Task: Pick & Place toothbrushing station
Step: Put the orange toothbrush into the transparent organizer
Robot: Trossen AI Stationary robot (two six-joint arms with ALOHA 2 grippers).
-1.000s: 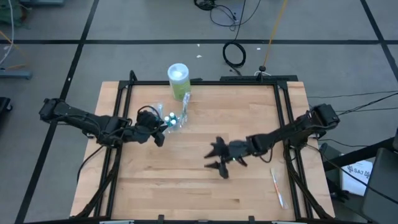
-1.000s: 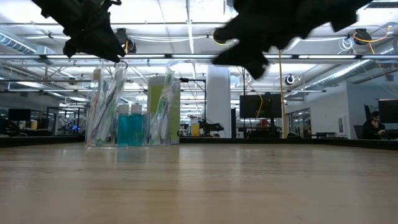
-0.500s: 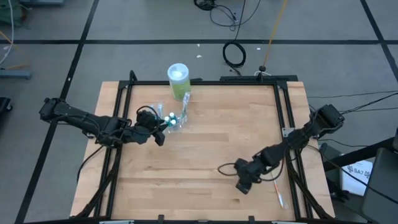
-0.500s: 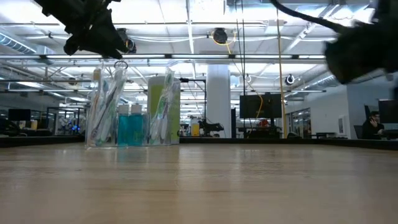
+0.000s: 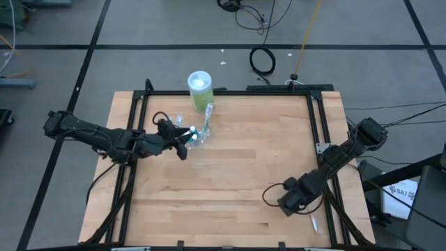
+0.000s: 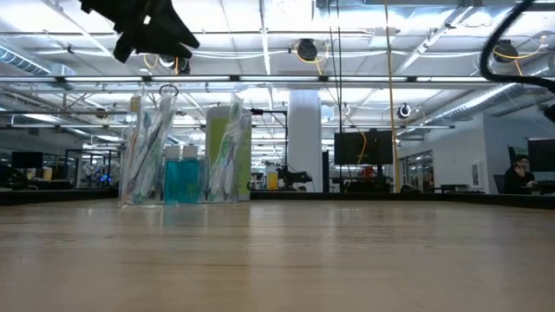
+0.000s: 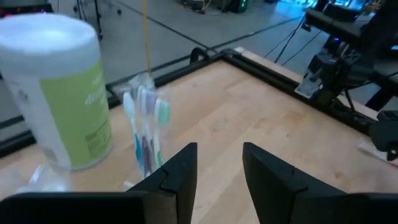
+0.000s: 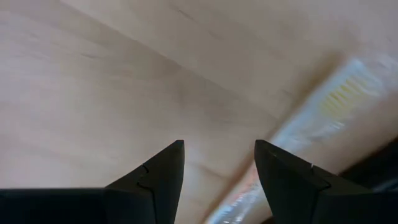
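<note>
right gripper (image 5: 291, 203) had swung down to the wrapped toothbrush (image 8: 323, 112)
its jaws stood apart and empty, pickup pending; left gripper (image 5: 182, 141), jaws apart, hovered by the cup (image 6: 147, 147).

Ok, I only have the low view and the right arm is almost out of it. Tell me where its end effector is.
Observer: The right end effector is close above the wood on the table's right side, far from the cup, with its fingers open and empty.
Operator: Tell me what's in front of it.
Observer: A wrapped toothbrush lies flat on the wood just past its fingers, near the table's right rail.
Operator: Now give me the left one.
Observer: The left end effector hangs open and empty, just short of the clear cup of toothbrushes. A green-labelled canister stands beyond the cup.
</note>
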